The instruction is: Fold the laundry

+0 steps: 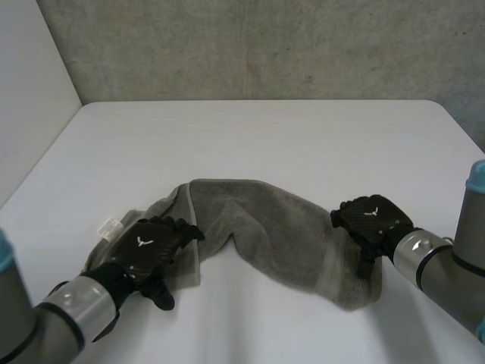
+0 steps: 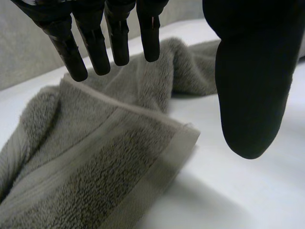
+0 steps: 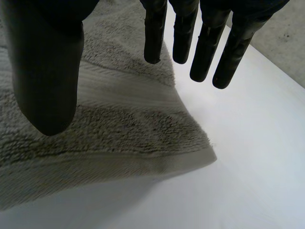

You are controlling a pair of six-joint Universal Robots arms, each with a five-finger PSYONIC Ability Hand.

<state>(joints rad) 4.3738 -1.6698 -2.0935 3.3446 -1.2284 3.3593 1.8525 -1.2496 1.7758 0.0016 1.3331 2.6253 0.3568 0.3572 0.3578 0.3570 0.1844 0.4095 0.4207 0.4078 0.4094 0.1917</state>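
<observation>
White table (image 1: 265,129) w/ one grey towel (image 1: 265,227) on it. The towel lies toward my side, bunched into a crooked band btwn my arms, arching away from me in the middle. By my reading no neat fold is made yet: it's rumpled, not flat, so spreading & every fold are left to do. My left hand (image 1: 148,246) sits over the towel's left end, fingers straight, thumb wide apart, nothing clamped. Its wrist view shows a hemmed corner under the palm. My right hand (image 1: 371,220) is at the right end, also spread & holding nothing, w/ a corner below the fingertips. Small white tag (image 1: 110,225) pokes out just beside the left hand.
</observation>
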